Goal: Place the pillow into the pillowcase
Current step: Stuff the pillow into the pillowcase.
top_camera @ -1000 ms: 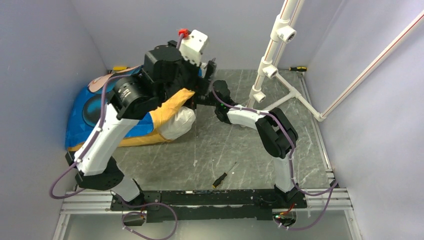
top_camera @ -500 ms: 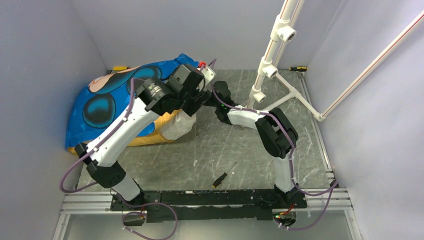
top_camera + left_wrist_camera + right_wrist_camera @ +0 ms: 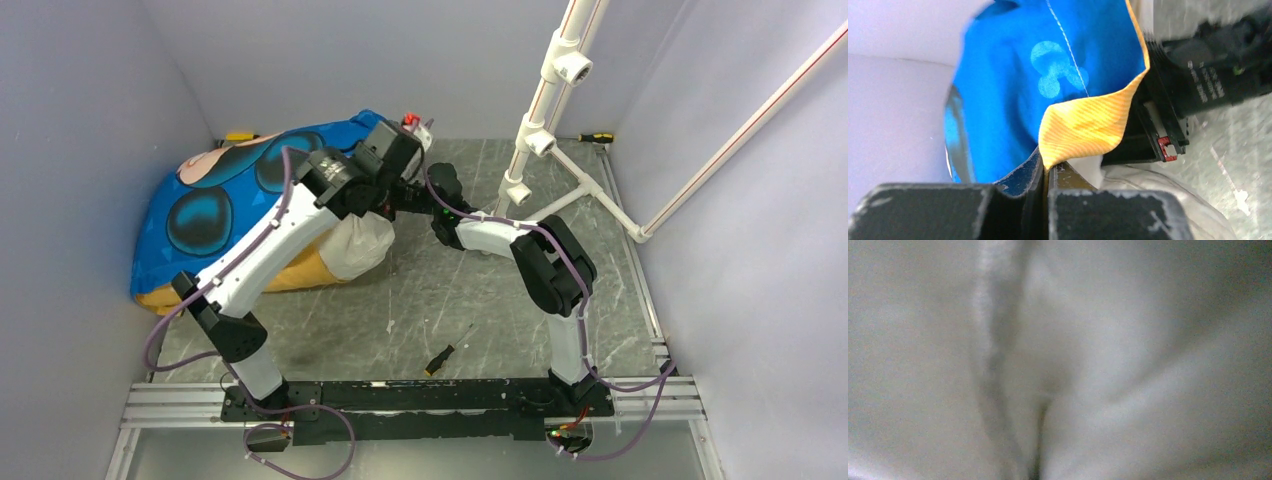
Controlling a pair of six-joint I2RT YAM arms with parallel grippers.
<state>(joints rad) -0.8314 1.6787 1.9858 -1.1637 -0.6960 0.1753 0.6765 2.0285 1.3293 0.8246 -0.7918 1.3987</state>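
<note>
The blue pillowcase (image 3: 215,215) with black-eared mouse print lies at the back left, its orange-yellow side underneath. The white pillow (image 3: 362,243) bulges out of its open end. My left gripper (image 3: 1047,167) is shut on the orange-yellow edge of the pillowcase (image 3: 1088,125), whose blue printed outside lies behind it. The right gripper's black body (image 3: 1208,85) sits just beside that edge. Its fingertips are hidden in the top view, behind my left wrist (image 3: 385,155). White pillow cloth (image 3: 1128,340) fills the right wrist view, puckered toward the jaws.
A small screwdriver (image 3: 447,352) lies on the grey marbled table (image 3: 480,300) near the front. A white pipe frame (image 3: 530,140) stands at the back right, with a yellow-handled tool (image 3: 595,137) behind it. Another yellow-handled tool (image 3: 238,136) lies at the back left. Walls close in on three sides.
My left arm came down from above the pillowcase to its open end, and its jaws closed on the orange-yellow edge. The right arm has not moved.
</note>
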